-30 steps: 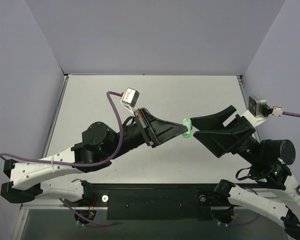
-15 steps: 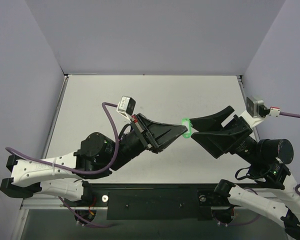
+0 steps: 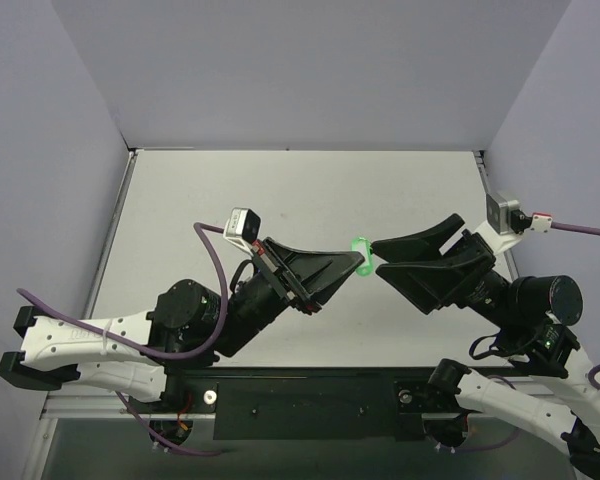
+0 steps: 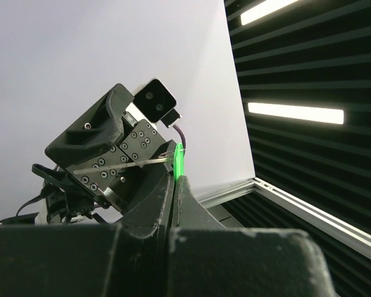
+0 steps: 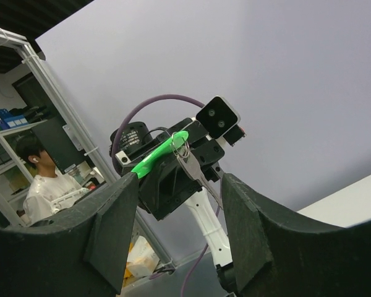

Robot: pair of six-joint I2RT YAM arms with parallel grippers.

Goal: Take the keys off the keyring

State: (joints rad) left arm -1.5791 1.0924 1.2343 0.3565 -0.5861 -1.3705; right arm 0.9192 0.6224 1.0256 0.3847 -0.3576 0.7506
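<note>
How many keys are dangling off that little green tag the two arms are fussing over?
1. A single silver key hangs from the green keyring, which the left gripper pinches, between the right gripper's open fingers. Another could hide behind it.

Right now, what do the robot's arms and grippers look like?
The left arm and right arm have white shells and black joints. The left gripper and right gripper are black with wedge-shaped fingers. A purple cable feeds a boxy camera on each wrist.
</note>
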